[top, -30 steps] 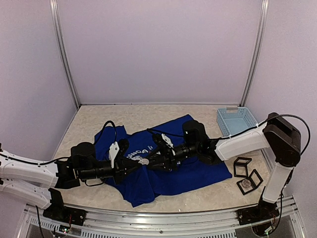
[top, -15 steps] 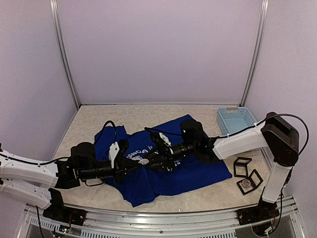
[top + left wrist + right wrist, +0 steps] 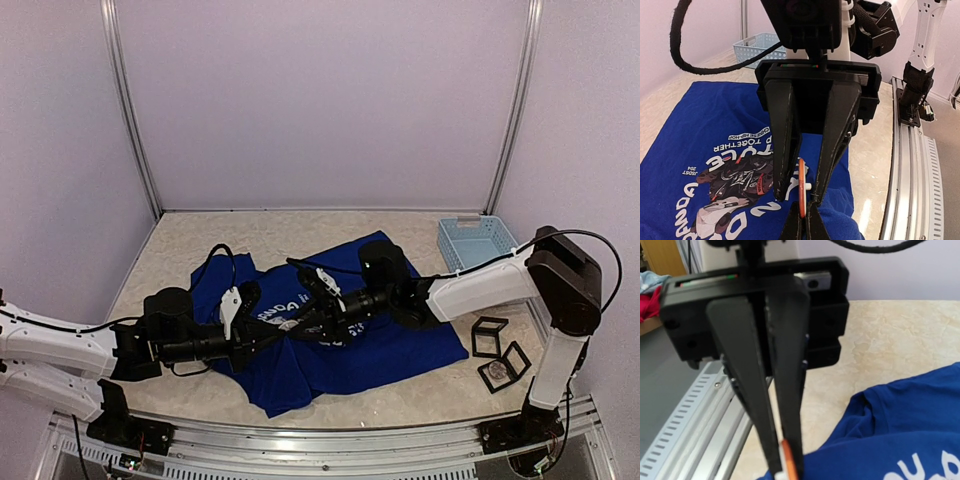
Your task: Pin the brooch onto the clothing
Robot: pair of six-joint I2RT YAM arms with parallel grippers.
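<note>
The royal-blue T-shirt (image 3: 400,345) with the panda print (image 3: 735,185) lies flat mid-table, a fold bunched near the grippers. My left gripper (image 3: 278,332) is shut on the rim of a thin orange brooch (image 3: 801,187), held edge-on just above the shirt; its fingers (image 3: 790,390) pinch the disc (image 3: 791,460) in the right wrist view. A white post sticks out of the brooch's side. My right gripper (image 3: 303,324) faces the left one, jaws apart, its fingers (image 3: 785,140) straddling the brooch. Its own fingers do not show in the right wrist view.
A light-blue plastic basket (image 3: 478,243) stands at the back right, also in the left wrist view (image 3: 755,45). Two small clear boxes (image 3: 490,337) (image 3: 504,365) lie right of the shirt. A metal rail (image 3: 912,165) runs along the near table edge.
My right gripper has moved left, closing in on the left gripper until its fingers straddle the brooch. The left arm has stayed put with the brooch in its grip.
</note>
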